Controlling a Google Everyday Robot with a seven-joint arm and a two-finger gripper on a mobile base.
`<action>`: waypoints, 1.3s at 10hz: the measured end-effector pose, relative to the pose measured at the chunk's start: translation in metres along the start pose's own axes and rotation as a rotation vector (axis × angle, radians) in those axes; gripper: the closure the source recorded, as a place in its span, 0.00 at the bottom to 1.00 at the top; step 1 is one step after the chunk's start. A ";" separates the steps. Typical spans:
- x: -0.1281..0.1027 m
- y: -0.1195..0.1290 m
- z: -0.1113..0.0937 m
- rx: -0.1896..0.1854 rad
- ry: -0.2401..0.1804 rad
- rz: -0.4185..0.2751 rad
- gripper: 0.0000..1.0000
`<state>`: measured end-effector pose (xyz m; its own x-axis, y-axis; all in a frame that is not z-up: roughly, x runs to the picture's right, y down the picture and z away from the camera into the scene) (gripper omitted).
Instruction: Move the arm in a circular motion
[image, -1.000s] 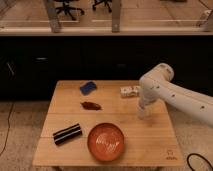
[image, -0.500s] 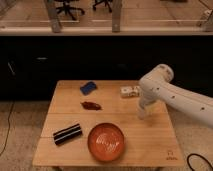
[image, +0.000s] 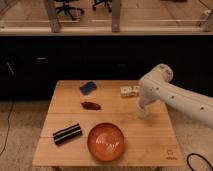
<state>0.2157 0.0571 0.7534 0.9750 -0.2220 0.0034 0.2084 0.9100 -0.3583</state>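
Over the right half of the wooden table (image: 60, 112), the arm (image: 175, 96) reaches in from the right edge of the view. Its rounded elbow joint rides high, and the last segment drops straight down to the gripper (image: 141, 112), which ends over bare wood.

That looks like a sensible spot for tracing a circle. The red bowl (image: 106, 141), the black bar-shaped packet (image: 67, 133), the reddish-brown scrap (image: 91, 105) and the blue sponge-like block (image: 88, 87) all lie off to its left, well apart from it. Only the small white box (image: 129, 90) sits near, just behind the wrist, and a wide, low sweep might clip it.

Whether the gripper is parted or closed cannot be told, because from this side it reads as one pale stub, and nothing can be seen held in it. The arm's shoulder and the base are cut off at the right edge. It is also hard to judge whether the gripper touches the tabletop or floats above it.
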 end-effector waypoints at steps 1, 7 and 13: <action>0.000 -0.001 0.000 0.004 0.002 -0.003 0.20; -0.003 -0.006 0.004 0.017 0.013 -0.007 0.20; -0.029 -0.015 0.006 0.025 0.029 -0.021 0.20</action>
<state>0.1849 0.0519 0.7645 0.9678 -0.2511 -0.0168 0.2312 0.9134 -0.3350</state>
